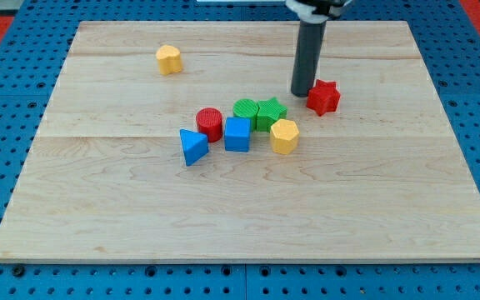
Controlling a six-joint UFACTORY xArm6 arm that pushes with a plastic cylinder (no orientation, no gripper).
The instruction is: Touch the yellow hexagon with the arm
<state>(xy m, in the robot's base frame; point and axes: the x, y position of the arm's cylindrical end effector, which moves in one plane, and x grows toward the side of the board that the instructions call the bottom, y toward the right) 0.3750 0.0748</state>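
Note:
The yellow hexagon (284,136) lies near the board's middle, just below and to the right of the green star (271,112). My tip (301,92) is on the board above the hexagon and slightly to its right, about a block's width away, not touching it. The tip stands right next to the red star (323,97), on that star's left side. The dark rod rises from the tip to the view's top edge.
A green round block (246,110), a red cylinder (209,124), a blue cube (237,133) and a blue triangle (192,147) cluster left of the hexagon. A second yellow block (168,60), its shape unclear, sits alone at the upper left. The wooden board (98,208) lies on a blue pegboard.

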